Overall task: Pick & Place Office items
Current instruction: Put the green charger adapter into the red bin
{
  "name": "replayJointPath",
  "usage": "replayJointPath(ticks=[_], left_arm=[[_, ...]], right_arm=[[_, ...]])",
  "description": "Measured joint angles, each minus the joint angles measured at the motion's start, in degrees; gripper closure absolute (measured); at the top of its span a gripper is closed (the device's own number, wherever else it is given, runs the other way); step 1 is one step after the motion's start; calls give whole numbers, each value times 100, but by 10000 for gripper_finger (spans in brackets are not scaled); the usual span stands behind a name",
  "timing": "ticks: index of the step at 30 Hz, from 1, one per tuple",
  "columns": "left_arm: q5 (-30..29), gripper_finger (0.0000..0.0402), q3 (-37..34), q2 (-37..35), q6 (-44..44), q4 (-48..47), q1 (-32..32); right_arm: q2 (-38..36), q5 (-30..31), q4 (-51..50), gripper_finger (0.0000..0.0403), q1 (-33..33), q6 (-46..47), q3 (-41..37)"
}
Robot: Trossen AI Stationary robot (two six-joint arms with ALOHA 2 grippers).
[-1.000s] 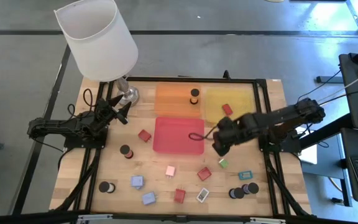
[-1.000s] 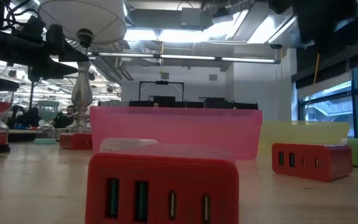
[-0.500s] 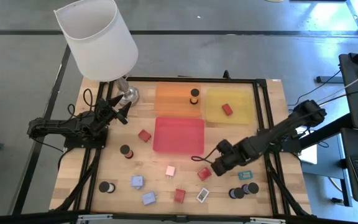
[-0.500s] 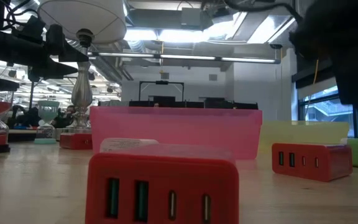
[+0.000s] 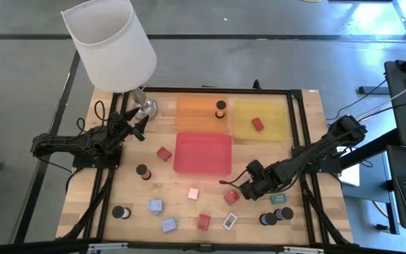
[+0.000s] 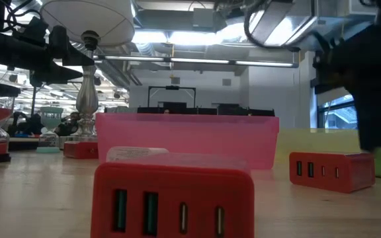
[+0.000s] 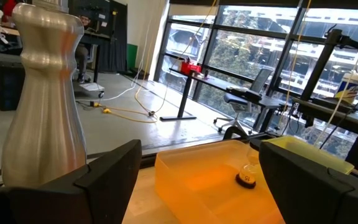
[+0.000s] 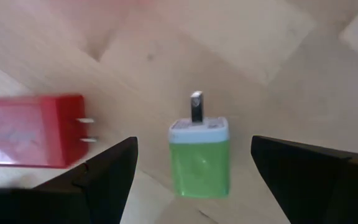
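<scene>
The light wooden plank tabletop [image 5: 189, 212], framed by black rails, is carrying three flat trays near its far edge: an orange tray [image 5: 196, 113] holding a short black cylinder [image 5: 220, 109], a yellow tray [image 5: 273, 123] holding a small red block [image 5: 258, 124], and a red tray [image 5: 203, 153] lying bare. The right gripper [image 5: 247, 185] is hovering low over the tabletop with its fingers spread wide, and in the right wrist view a green plug-in charger block [image 8: 199, 157] is sitting between them untouched, a red charger block [image 8: 30, 139] just beside it. Other office items are lying scattered along the near edge. The left gripper [image 5: 134, 128] is waiting open beside the silver base of the white-shaded lamp [image 5: 111, 42]. Beyond the tabletop, large windows, desks and office chairs are showing.
</scene>
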Motion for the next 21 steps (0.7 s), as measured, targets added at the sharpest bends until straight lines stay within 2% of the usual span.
replayJointPath(ticks=[5, 9, 14, 21], left_arm=[[0, 80, 1, 0, 0, 0, 2], [0, 80, 0, 0, 0, 0, 1], [0, 80, 0, -1, 0, -35, 0], [0, 80, 0, -1, 0, -34, 2]], right_arm=[[502, -265, -30, 90, 5, -190, 6], [613, -299, -73, 113, 5, -211, 24], [641, -286, -151, 164, 5, -290, 139], [670, -349, -158, 256, 5, -800, 468]])
